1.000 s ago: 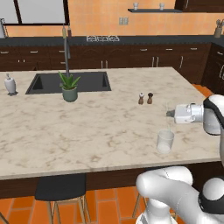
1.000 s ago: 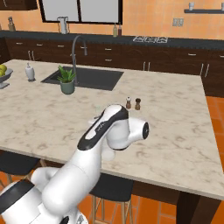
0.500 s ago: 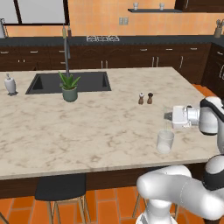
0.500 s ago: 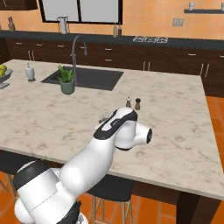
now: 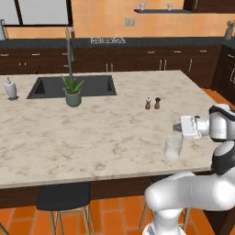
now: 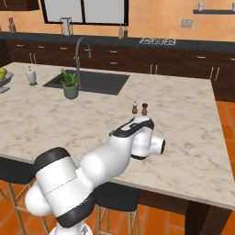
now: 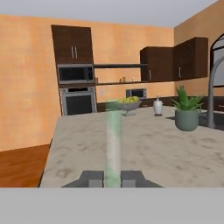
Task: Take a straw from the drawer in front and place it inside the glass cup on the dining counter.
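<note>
My gripper (image 7: 112, 179) is shut on the straw (image 7: 113, 144), a thin pale stick that stands upright between the finger tips over the dining counter (image 7: 153, 148). In the left base view the gripper (image 5: 177, 127) points left, held level just above the glass cup (image 5: 173, 148). The clear tumbler stands upright near the front right edge of the dining counter (image 5: 92, 133). In the right base view my own arm hides the cup. The drawer is out of view.
Salt and pepper shakers (image 5: 152, 103) stand behind the cup. A potted plant (image 5: 72, 92) sits by the black sink (image 5: 50, 87), and a soap dispenser (image 5: 11, 88) is at the far left. A fruit bowl (image 6: 3, 78) is at the counter's far end. A stool (image 5: 62, 197) stands below the front edge.
The hand has sunk a little toward the glass cup while the arm folded in closer. The jaws stay shut on the straw, and the cup has not moved.
</note>
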Tool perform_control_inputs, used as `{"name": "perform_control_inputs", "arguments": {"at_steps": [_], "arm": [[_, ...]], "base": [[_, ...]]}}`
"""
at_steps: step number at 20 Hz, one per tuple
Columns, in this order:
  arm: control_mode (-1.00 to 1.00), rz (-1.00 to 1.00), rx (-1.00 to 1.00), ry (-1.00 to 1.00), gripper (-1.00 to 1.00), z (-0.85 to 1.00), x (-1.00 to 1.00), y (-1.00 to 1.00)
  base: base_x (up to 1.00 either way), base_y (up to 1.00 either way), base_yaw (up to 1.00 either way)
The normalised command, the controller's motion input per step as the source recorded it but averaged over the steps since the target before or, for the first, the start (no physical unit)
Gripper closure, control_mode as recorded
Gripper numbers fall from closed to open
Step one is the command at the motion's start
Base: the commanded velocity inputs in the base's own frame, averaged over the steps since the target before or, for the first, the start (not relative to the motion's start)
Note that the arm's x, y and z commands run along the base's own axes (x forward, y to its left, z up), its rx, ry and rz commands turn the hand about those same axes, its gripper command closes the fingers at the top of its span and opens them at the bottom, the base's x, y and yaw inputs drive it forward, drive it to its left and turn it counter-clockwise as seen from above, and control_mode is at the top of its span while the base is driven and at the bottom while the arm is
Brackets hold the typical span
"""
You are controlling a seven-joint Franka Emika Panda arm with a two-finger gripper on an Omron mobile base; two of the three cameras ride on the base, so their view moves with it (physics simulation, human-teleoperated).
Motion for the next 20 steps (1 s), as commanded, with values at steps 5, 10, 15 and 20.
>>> {"name": "perform_control_inputs", "arguments": {"at_steps": [5, 10, 15, 20], "arm": [[-1.0, 0.05, 0.0, 0.0, 1.0, -0.4, 0.07, 0.0], [-1.0, 0.05, 0.0, 0.0, 1.0, -0.32, 0.12, 0.0], [-1.0, 0.04, 0.0, 0.0, -1.0, -0.24, 0.03, 0.0], [-1.0, 0.03, 0.0, -0.02, -1.0, -0.07, 0.0, -0.07]], "base": [[0.0, 0.0, 0.0], [0.0, 0.0, 0.0], [0.0, 0.0, 0.0], [0.0, 0.0, 0.0]]}}
